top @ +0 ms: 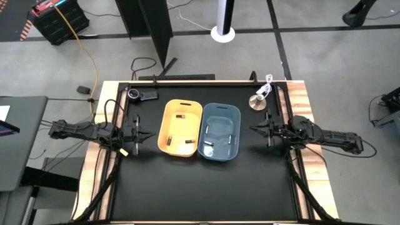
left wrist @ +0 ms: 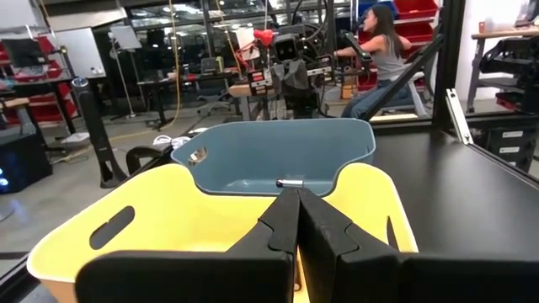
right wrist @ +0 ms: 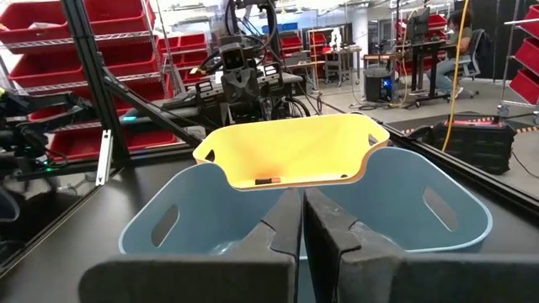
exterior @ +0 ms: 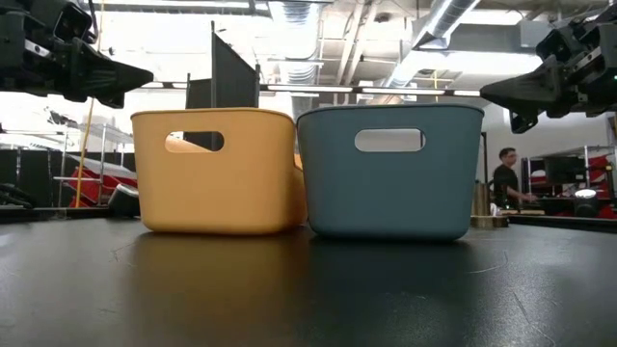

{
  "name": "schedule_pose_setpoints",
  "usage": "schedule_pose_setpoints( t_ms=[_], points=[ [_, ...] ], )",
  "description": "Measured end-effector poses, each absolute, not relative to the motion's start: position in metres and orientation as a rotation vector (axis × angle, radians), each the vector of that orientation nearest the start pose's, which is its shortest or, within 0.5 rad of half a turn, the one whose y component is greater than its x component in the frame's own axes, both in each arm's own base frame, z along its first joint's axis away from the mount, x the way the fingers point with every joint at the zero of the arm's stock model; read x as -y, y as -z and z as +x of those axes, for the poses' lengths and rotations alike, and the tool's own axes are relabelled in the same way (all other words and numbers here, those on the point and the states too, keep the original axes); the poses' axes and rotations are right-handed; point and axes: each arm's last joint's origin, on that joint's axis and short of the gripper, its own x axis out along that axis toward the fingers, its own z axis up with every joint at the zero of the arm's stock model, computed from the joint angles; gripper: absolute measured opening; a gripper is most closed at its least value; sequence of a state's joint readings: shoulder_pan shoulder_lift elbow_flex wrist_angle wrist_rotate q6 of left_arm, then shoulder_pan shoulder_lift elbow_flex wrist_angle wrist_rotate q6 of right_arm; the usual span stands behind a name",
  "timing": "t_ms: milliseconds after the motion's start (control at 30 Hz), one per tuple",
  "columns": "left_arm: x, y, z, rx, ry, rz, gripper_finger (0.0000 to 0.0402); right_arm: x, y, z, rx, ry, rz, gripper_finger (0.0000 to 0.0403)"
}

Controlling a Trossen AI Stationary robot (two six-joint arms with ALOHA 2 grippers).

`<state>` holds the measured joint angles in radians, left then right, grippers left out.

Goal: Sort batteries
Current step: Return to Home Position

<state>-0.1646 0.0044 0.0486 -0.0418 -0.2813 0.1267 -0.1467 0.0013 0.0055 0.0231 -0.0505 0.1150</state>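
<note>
The left gripper (top: 152,134) is clenched on nothing, its fingers (left wrist: 282,220) pressed together. It hangs over the desk (top: 200,187) just left of the yellow bin (top: 181,101), pointing at it. The right gripper (top: 252,129) is clenched and empty in the same way. It faces the yellow bin from the other side, beyond the blue bin (top: 220,105), which stands touching the yellow bin's right wall. In the low view both grippers hang above the level of the yellow bin's rim.

Inside the yellow bin lie the dark batteries (top: 182,116): three show from above, one toward the back and two toward the front. The pale batteries (top: 229,139) lie next door in the blue bin. At least two show, but the exact count is hard to make out against its floor. No loose battery shows on the desk around the yellow bin. One small pale speck (top: 124,152) further left, by the left arm, is too small to name.

The sorting itself looks finished, dark in one bin and pale in the other. What remains, if anything, is for both arms to settle at rest, and their level, mirrored poses suggest they are at or close to that. The disc (top: 257,102) and the black gadget (top: 134,94), behind the yellow bin's row, play no part.
</note>
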Motion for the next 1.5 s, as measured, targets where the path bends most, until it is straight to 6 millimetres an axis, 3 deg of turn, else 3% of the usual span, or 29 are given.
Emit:
schedule_pose_setpoints(
  t_ms=[1500],
  points=[
    [0.0075,-0.1761,0.0937,0.0,-0.115,0.103,0.0002,0.0128,-0.1673,0.0966,0.031,0.094,0.112,0.0035]
  ],
)
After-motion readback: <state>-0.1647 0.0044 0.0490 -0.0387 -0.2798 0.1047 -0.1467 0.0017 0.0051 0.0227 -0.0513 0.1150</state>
